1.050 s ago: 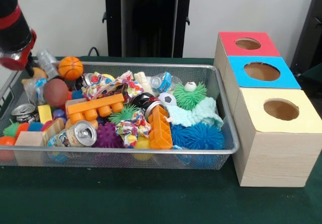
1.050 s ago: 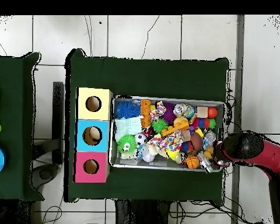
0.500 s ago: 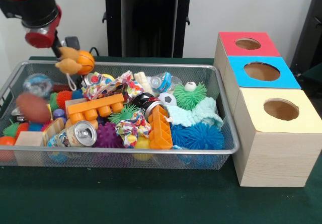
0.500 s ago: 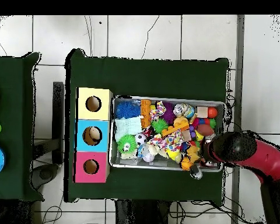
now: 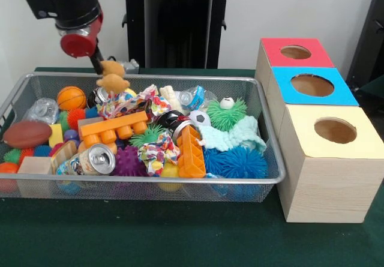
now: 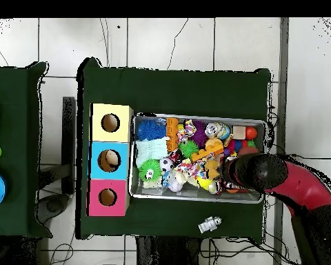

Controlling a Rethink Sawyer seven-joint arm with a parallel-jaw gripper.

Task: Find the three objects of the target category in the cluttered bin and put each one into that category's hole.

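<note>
Hanging over the far left part of the wire bin [image 5: 264, 129], the claw [image 5: 103, 68] is closed on a small tan plush toy [image 5: 113, 78], lifted above the clutter; the box [image 5: 324, 159] with red, blue and yellow holes stands beside the bin; a small bottle [image 6: 209, 224] lies on the green surface [image 6: 168, 90] outside the bin.

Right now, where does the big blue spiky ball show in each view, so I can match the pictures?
Front view: blue spiky ball lies in the wire bin's near right corner, closest to the yellow-topped box.
Overhead view: blue spiky ball lies in the bin's upper left corner, beside the yellow-topped box.
Shared landmark: the yellow-topped box, the end one of the three boxes.
</note>
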